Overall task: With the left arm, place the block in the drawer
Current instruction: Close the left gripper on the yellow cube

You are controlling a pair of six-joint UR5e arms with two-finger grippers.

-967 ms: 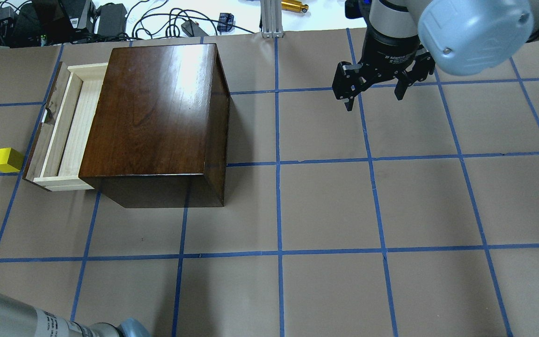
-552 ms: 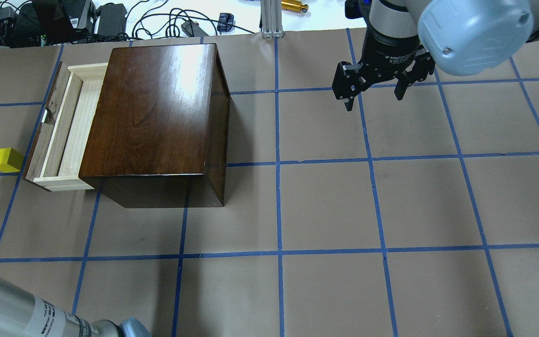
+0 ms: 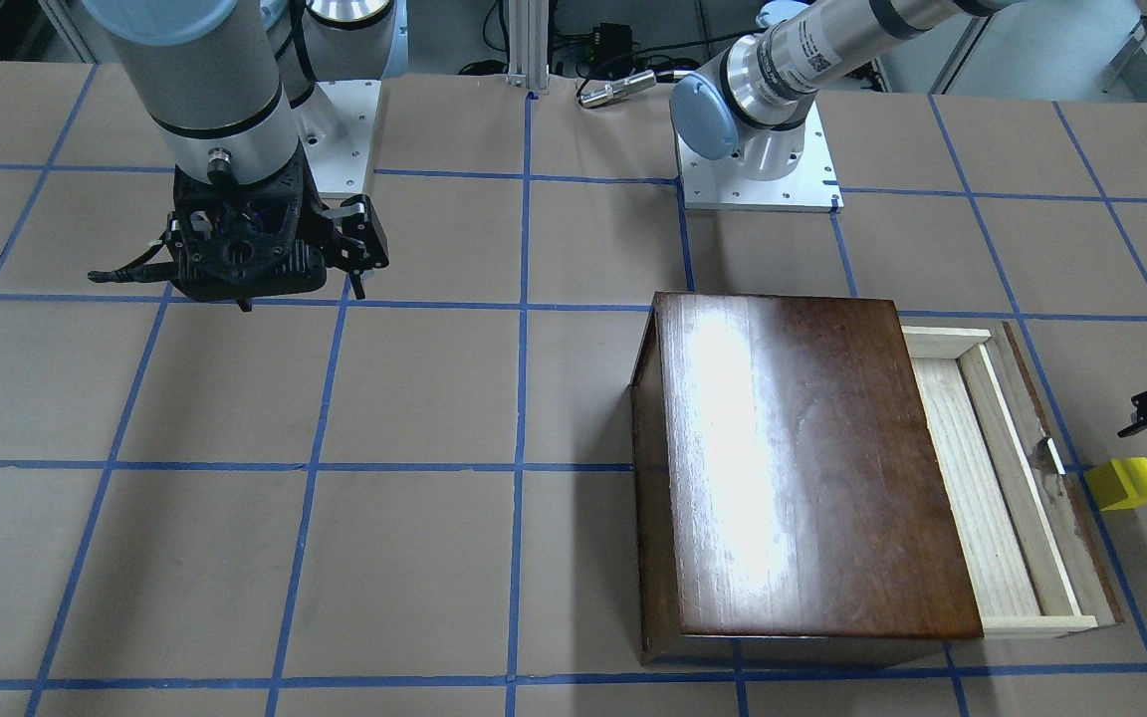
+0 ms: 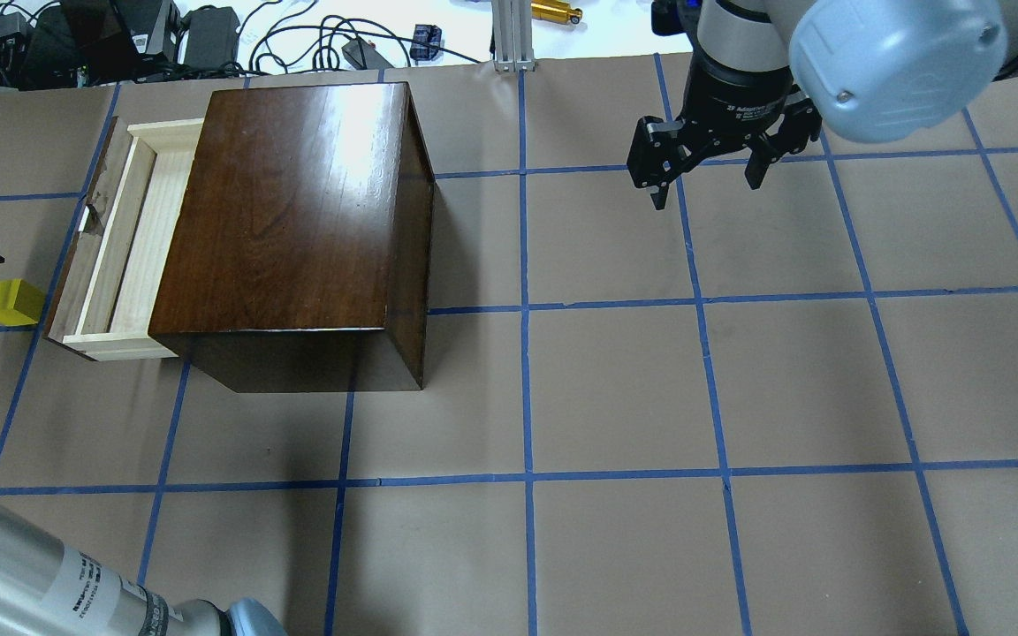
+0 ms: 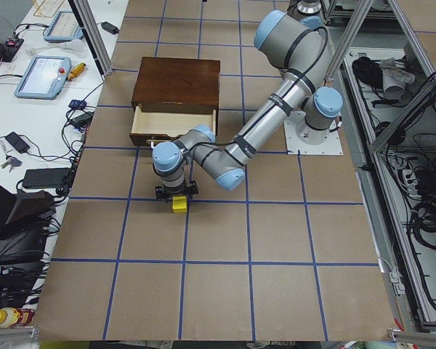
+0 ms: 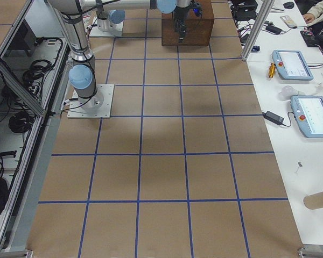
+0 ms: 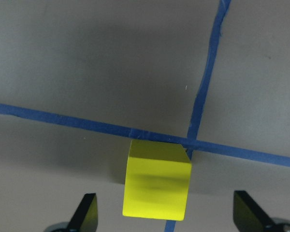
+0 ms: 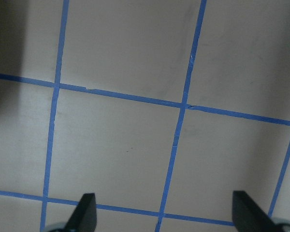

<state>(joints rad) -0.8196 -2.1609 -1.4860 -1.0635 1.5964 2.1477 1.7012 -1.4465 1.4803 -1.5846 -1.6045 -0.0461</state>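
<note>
The block (image 7: 157,181) sat on the bench (image 4: 615,389) in its left half, somewhat nearer the far long edge than the robot's edge. It rested on a crossing of the blue tape lines (image 4: 527,309). It lay just outside the worn dark front panel of the drawer (image 4: 148,247), close to the panel but apart from it, on the side toward the bench's left end.

The drawer stood pulled out of the cabinet (image 4: 297,221) toward that left end. Its pale wooden tray was open to view, with nothing seen lying in it.

The left hand (image 7: 166,217) hung over the block with its two fingers spread wide. In the wrist view the block lay between the fingertips, with a clear gap on each side, so the hand gripped nothing. How high the fingertips stood above the bench could not be told. In the overhead view only the edge of this hand showed, at the picture's left border, right beside the block.

The right hand (image 4: 706,190) hovered over bare bench in the right half, well apart from the cabinet. Its fingers were parted and held nothing, and its wrist view showed only brown paper and tape lines beneath it.
</note>
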